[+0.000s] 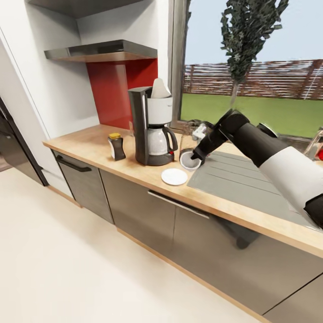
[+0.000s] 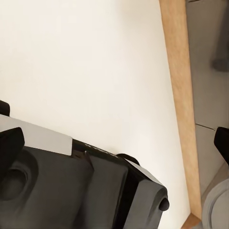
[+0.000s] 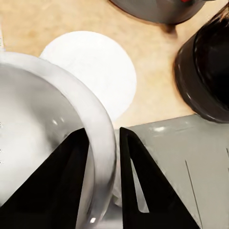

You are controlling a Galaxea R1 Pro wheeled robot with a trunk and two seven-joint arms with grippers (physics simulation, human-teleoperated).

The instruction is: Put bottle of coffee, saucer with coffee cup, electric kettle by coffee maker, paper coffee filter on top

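1. Head view: coffee maker [image 1: 151, 130] stands upright on the worktop [image 1: 89, 146] in front of the red panel [image 1: 117, 89], with the white paper coffee filter [image 1: 159, 89] sitting on top of its white housing.
2. Head view: bottle of coffee [image 1: 116, 146] stands just left of the coffee maker, yellow cap up; kitchen shelf [image 1: 101, 51] is above on the wall.
3. Head view: saucer [image 1: 174, 176] lies flat on the worktop near the front edge, right of the coffee maker, beside the grey drainboard [image 1: 242, 179].
4. Head view: right hand [image 1: 194, 157] reaches in from the right and grips the coffee cup [image 1: 190, 160], just beyond the saucer and not on it.
5. Left wrist view: pale floor [image 2: 95, 71], wooden plinth strip [image 2: 181, 95], grey cabinet front [image 2: 210, 71], dark robot body [image 2: 81, 191]. Left hand's state cannot be told.
6. Right wrist view: right hand's fingers [image 3: 136, 176] pinch the coffee cup's [image 3: 43, 138] rim, one inside and one outside. Saucer [image 3: 95, 67] lies beyond the cup on the worktop [image 3: 148, 71]; the coffee maker's dark base [image 3: 157, 9] lies farther off, a dark round object [image 3: 205, 71] beside it.
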